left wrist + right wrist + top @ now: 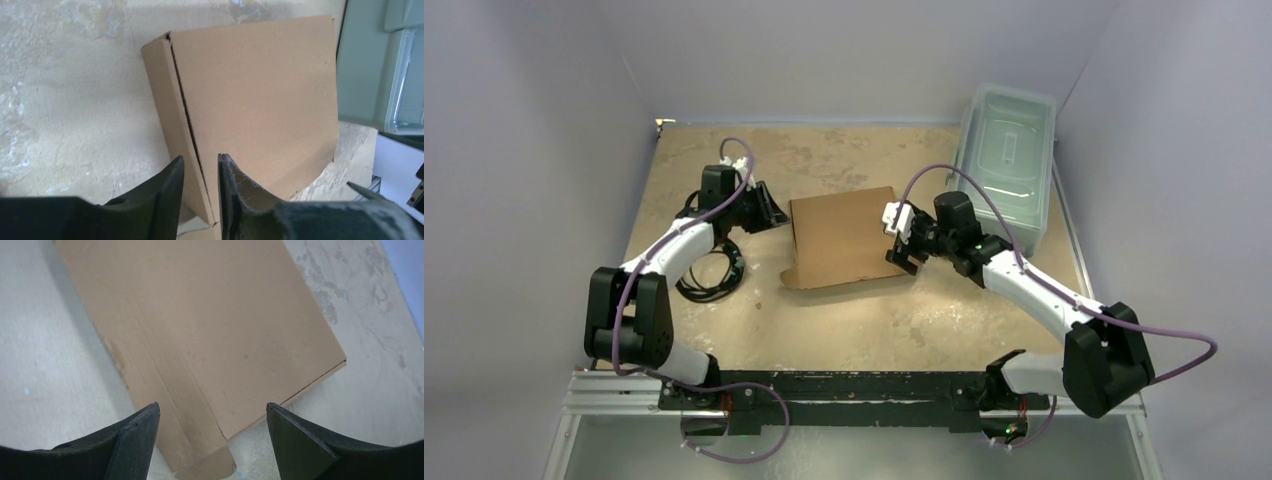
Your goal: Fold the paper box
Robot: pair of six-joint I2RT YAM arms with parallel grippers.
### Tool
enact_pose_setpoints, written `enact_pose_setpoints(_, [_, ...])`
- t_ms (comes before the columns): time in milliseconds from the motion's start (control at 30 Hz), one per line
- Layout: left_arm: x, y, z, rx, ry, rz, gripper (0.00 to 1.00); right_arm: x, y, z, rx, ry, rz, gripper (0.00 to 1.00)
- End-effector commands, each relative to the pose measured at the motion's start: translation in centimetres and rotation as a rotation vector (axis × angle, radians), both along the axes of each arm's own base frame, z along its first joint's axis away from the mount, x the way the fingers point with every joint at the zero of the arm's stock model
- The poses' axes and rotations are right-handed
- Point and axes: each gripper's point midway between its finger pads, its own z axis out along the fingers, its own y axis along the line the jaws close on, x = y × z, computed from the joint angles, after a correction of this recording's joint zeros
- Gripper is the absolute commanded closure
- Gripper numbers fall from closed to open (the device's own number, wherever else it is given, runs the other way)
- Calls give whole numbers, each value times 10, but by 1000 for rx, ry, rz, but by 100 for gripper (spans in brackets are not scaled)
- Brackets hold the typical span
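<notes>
Closing stage, by my read: paper box point(844, 238) lies mid-table, lid down, with a loose tab point(796, 279) sticking out at its 7 o'clock corner. Left gripper point(200, 165) is at the 9 o'clock wall, fingers nearly together; can't tell if it's pinching. Right gripper point(212, 409) is spread wide and empty over the 4 o'clock corner. Next move probably needs that tab tucked in and pressed. Box interior hidden; the left wrist view cuts off its near corner.

Soft, even light; wrist views paler.
The top view is evenly lit. In the left wrist view the table point(75, 100) looks washed out, perhaps overexposed; in the right wrist view the paper box point(210, 330) throws a soft shadow along its left edge.
</notes>
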Motion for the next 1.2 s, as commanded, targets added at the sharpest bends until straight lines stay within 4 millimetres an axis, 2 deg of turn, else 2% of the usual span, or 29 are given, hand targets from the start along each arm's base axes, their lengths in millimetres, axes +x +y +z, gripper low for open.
enact_pose_setpoints(0, [-9,3,11,-60,-70,22,67,29,15,44,238,25,-210,21])
enact_pose_setpoints(100, [-20,4,0,-92,-54,63,55,40,20,48,347,147,-341,19])
enact_pose_setpoints(167, [-21,1,0,-129,-74,72,49,39,32,52,411,232,-347,12])
enact_pose_setpoints(200, [-23,-1,0,-151,-77,72,48,42,36,54,440,255,-360,3])
enact_pose_setpoints(233, [-24,-3,2,-168,-82,69,47,43,41,55,448,270,-348,1])
enact_pose_setpoints(267, [-25,-3,2,-174,-84,70,46,41,44,57,439,266,-310,1])
enact_pose_setpoints(400, [-25,0,0,-154,-103,75,37,37,40,41,323,190,-223,1])
enact_pose_setpoints(467, [-21,-1,-3,-160,-100,74,34,33,42,42,345,195,-211,1])
enact_pose_setpoints(600, [-7,-5,-13,-192,-79,87,31,37,40,47,403,229,-280,1])
enact_pose_setpoints(733, [14,-6,-17,-204,-67,112,31,37,41,36,414,262,-298,1])
enact_pose_setpoints(867, [31,-7,-12,-198,-69,124,31,38,40,33,416,272,-307,1])
enact_pose_setpoints(1000, [28,-2,-16,-180,-50,146,35,30,40,33,380,253,-231,1])
enact_pose_setpoints(1167, [20,-2,-26,-181,-16,159,54,-3,39,23,190,155,55,1])
